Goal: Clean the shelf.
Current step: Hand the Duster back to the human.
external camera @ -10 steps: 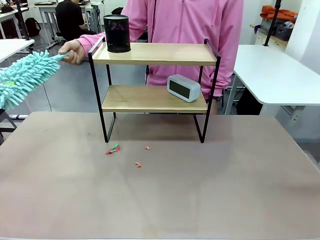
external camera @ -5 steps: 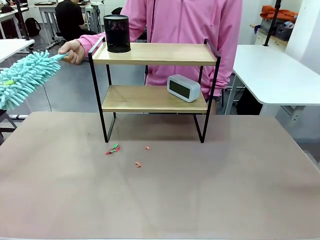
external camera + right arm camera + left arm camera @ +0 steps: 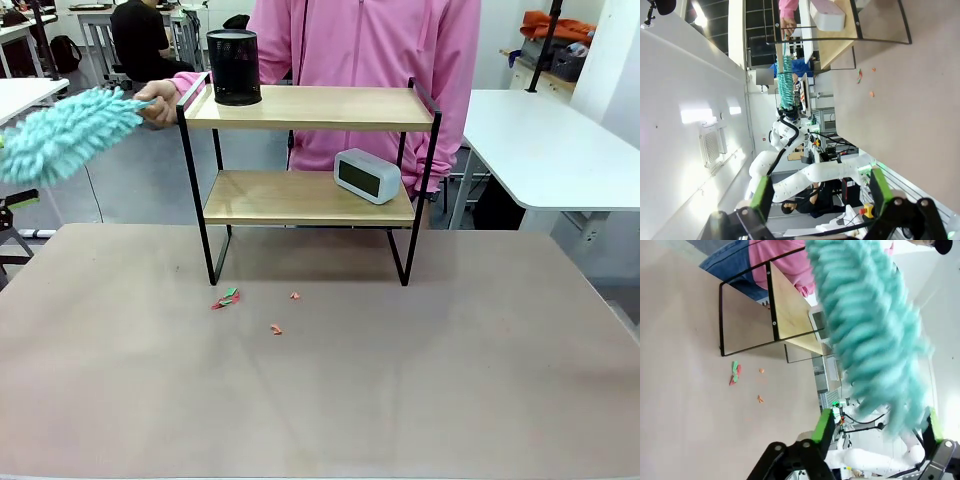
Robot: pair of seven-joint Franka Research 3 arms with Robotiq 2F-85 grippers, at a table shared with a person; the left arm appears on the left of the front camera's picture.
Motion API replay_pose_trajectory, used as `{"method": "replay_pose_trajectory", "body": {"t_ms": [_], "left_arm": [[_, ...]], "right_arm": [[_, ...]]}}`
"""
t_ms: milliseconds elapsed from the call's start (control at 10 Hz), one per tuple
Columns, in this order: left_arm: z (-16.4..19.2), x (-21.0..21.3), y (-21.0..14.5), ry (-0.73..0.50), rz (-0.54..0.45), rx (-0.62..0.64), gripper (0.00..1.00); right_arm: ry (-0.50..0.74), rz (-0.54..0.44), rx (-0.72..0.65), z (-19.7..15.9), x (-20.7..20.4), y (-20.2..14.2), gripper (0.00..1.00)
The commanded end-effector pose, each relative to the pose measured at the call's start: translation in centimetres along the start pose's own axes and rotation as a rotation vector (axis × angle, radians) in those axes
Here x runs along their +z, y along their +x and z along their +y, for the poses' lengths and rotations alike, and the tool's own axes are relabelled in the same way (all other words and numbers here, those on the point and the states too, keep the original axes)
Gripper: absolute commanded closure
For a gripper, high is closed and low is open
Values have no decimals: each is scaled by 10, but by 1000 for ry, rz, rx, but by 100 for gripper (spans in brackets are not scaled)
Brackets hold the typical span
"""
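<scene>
The shelf [image 3: 310, 107] stands at the table's far middle, two wooden boards in a black frame; it also shows as the shelf [image 3: 787, 310] and the shelf [image 3: 840, 45] in the wrist views. A person's hand [image 3: 160, 100] holds a fluffy teal duster [image 3: 65, 133] by its handle, left of the top board. My left gripper [image 3: 15, 203] sits at the far left edge, below the duster. In the left wrist view that gripper [image 3: 879, 422] is open, and the blurred duster [image 3: 870, 330] reaches down to its fingertips. My right gripper [image 3: 821, 192] is open with nothing in it.
A black mesh cup [image 3: 233, 67] stands on the top board and a grey clock [image 3: 367, 175] on the lower one. Small red and green scraps [image 3: 226, 298] lie on the table in front of the shelf. A white table [image 3: 550, 140] stands at the right.
The person has lifted the duster up and toward the shelf, off my left gripper. My left gripper has gone from shut to open.
</scene>
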State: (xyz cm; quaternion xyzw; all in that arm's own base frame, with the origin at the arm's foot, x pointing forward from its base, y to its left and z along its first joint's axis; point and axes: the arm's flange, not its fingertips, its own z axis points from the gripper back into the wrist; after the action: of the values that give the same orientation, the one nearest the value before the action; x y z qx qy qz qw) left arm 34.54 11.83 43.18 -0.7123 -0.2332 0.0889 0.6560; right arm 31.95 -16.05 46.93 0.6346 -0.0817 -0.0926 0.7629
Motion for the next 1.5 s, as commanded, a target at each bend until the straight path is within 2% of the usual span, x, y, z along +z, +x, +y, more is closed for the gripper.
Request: {"method": "replay_pose_trajectory", "body": {"t_ms": [0, 200, 300, 500, 600, 700, 800, 900, 1400], "left_arm": [[-5, -14, -36, 13, 73, 19, 0], [-1, -45, -49, 23, 154, 27, 0], [3, -67, -54, 4, 197, 35, 0], [16, -113, -61, -2, 210, 56, 0], [24, -127, -65, 60, 214, 52, 0], [34, -133, -69, 98, 246, 90, 0], [45, -134, -70, 176, 213, 88, 0], [31, -135, -33, 60, 258, 63, 0], [31, -135, -33, 60, 258, 63, 0]], "right_arm": [[-1, 12, 22, 0, 3, 0, 0], [0, 0, 0, 0, 0, 0, 0], [12, 53, 23, 7, -21, -5, 0], [-4, 202, 53, 7, -126, -15, 0], [18, 245, 57, 7, -177, -24, 0], [17, 213, 81, 10, -212, -32, 0], [15, 147, 49, 14, -231, -35, 0], [-1, 255, 32, 2, -179, -33, 0], [-1, 255, 32, 2, -179, -33, 0]]}}
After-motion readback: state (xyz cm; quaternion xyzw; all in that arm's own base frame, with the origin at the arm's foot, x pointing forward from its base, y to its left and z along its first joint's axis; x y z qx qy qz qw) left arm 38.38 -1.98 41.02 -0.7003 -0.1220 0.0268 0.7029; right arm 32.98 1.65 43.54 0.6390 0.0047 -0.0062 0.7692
